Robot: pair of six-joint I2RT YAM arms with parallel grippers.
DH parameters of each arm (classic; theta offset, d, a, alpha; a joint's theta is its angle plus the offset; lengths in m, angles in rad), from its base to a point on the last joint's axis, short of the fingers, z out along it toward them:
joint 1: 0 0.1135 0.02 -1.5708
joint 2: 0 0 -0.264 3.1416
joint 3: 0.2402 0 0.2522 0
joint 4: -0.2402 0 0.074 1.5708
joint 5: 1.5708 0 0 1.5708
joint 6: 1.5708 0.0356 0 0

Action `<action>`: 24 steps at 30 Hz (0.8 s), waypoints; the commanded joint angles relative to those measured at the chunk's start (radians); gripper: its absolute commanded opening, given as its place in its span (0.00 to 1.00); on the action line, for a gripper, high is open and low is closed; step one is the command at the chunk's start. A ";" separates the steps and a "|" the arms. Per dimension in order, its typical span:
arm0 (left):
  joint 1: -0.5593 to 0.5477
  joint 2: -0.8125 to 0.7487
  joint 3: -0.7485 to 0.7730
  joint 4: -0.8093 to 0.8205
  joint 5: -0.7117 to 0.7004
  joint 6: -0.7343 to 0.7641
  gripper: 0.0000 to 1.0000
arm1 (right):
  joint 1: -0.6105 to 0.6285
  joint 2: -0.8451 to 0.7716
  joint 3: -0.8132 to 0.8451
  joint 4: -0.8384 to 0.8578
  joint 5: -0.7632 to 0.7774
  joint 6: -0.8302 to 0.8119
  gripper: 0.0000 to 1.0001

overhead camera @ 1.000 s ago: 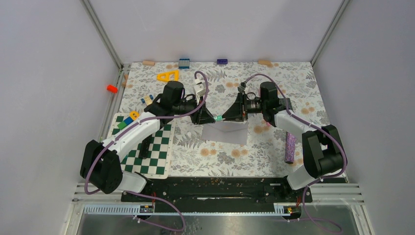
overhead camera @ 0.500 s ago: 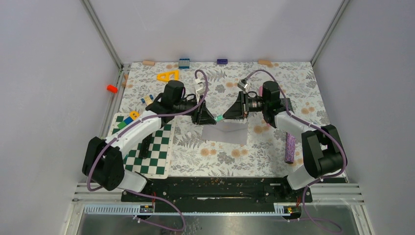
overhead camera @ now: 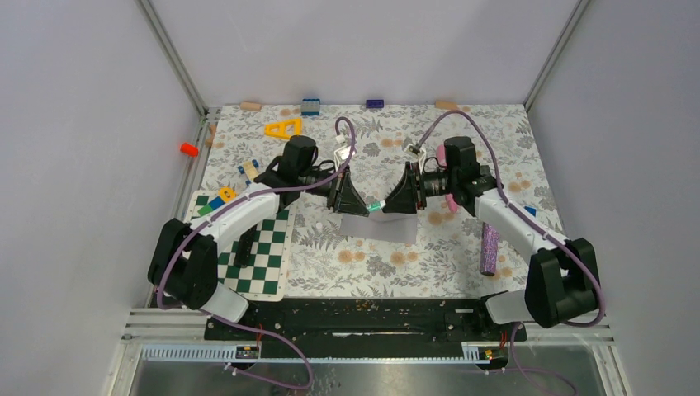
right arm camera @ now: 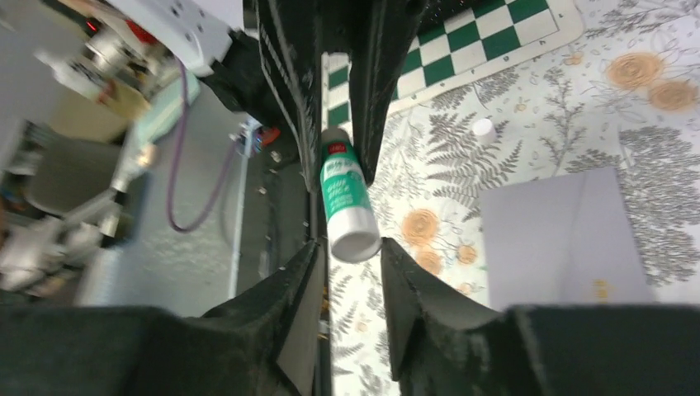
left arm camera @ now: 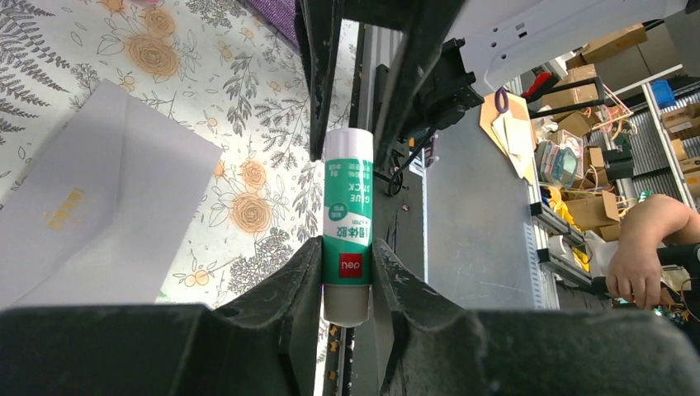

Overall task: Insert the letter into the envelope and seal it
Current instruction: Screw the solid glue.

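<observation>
Envelope (overhead camera: 381, 228) (left arm camera: 99, 214) (right arm camera: 561, 239) of plain grey paper lies flat on the floral tabletop (overhead camera: 330, 252), directly below the point where the two tools meet tip to tip. The left tool (overhead camera: 363, 205) (left arm camera: 347, 247) is clenched on one end of a green-and-white glue stick (overhead camera: 374, 205) (left arm camera: 347, 198) (right arm camera: 342, 194), which points straight out toward the right tool (overhead camera: 388, 205) (right arm camera: 351, 247). The right tool's fingers flank the stick's far end; I cannot tell whether they pinch it.

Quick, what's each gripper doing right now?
Left gripper: closed on the glue stick.
Right gripper: jaws around the stick's other end; grip cannot be told.
</observation>
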 commanded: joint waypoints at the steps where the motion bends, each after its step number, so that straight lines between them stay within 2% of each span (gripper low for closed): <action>1: 0.008 0.014 0.044 0.072 0.070 -0.036 0.11 | 0.019 -0.079 -0.003 -0.258 0.053 -0.486 0.44; 5: 0.007 0.028 0.048 0.072 0.095 -0.048 0.10 | 0.056 -0.189 -0.062 -0.248 0.150 -0.662 0.56; 9: 0.008 0.006 0.049 0.068 0.045 -0.030 0.10 | 0.058 -0.244 -0.064 -0.256 0.202 -0.598 0.59; 13: 0.007 -0.042 0.089 -0.073 -0.030 0.117 0.10 | 0.047 -0.271 -0.042 -0.365 0.166 -0.464 0.62; 16: -0.004 -0.085 0.115 -0.174 -0.105 0.245 0.09 | 0.012 -0.241 -0.002 -0.434 0.076 -0.342 0.63; 20: -0.038 -0.148 0.125 -0.264 -0.211 0.386 0.09 | -0.026 -0.126 0.082 -0.436 0.013 -0.051 0.62; 22: -0.057 -0.174 0.123 -0.288 -0.256 0.436 0.08 | -0.053 -0.037 0.124 -0.430 -0.117 0.086 0.59; 24: -0.083 -0.195 0.124 -0.314 -0.299 0.486 0.08 | -0.061 0.041 0.160 -0.414 -0.141 0.212 0.57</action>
